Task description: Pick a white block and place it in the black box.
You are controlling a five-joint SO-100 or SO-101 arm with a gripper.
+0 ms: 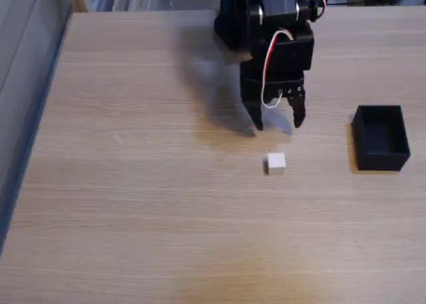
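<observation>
No brand, label or writing can be read on anything. A pale wood-grain table [133, 204] is seen in the fixed view, bordered by a grey strip at the left edge. The black gripper [277, 124] is held with its fingers spread apart, nothing between them. The white block [275, 163] lies on the table just below it. The black box [380, 139] sits well to the right.

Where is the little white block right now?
In the fixed view, the white block sits on the wooden table, a bit right of the middle. It lies just below the open gripper, untouched, with the black box off to its right.
</observation>
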